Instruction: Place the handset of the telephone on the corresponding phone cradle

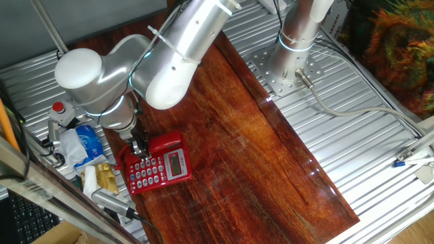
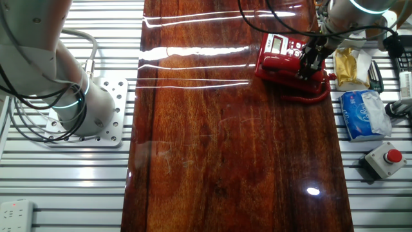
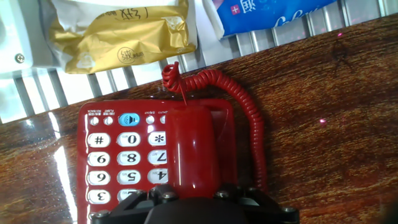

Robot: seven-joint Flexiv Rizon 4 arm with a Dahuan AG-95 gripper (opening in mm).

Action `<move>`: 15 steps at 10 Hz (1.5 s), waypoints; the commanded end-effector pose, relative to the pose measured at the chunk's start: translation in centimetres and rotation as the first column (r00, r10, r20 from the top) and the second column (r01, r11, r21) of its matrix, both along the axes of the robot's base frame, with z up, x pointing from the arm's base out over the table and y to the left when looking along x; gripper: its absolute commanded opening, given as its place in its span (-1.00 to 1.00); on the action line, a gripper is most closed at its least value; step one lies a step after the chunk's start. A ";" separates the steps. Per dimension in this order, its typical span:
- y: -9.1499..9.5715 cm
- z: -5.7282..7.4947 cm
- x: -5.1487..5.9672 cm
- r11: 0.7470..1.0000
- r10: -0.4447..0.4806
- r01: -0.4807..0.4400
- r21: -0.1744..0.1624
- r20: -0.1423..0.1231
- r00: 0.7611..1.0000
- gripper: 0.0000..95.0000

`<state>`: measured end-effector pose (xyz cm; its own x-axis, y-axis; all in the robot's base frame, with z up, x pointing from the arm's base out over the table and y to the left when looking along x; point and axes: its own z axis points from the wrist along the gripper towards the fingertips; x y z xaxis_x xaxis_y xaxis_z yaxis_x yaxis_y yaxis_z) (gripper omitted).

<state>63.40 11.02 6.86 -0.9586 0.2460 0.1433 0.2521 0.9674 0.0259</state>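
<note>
The red telephone (image 1: 163, 168) sits at the edge of the wooden board, keypad and small display facing up; it also shows in the other fixed view (image 2: 281, 46). The glossy red handset (image 3: 193, 146) lies along the phone cradle (image 3: 222, 121) beside the keypad (image 3: 124, 162), seemingly resting in it. My gripper (image 3: 189, 194) stands over the middle of the handset, a finger close against each side, shut on it. In the fixed views the gripper (image 1: 139, 148) (image 2: 308, 63) is near the handset's (image 1: 167, 143) middle. The red curly cord (image 3: 249, 118) loops beside the base.
A yellow packet (image 3: 118, 37) and a blue tissue pack (image 3: 267, 12) lie on the slatted metal just beyond the phone. A grey box with a red button (image 2: 384, 158) sits further along. The arm's mounting plate (image 2: 96, 109) is at the board's other side.
</note>
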 end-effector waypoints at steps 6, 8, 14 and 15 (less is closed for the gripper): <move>-0.1 -0.1 -0.1 0.999 0.000 0.000 -0.035 -0.003 1.000 0.20; -0.1 -0.1 -0.1 1.000 0.000 0.000 -0.026 0.000 1.000 0.20; -0.1 -0.1 -0.1 1.000 0.000 0.000 -0.013 -0.001 1.000 0.60; -0.1 -0.1 -0.1 1.000 0.000 0.000 -0.010 -0.001 1.000 0.60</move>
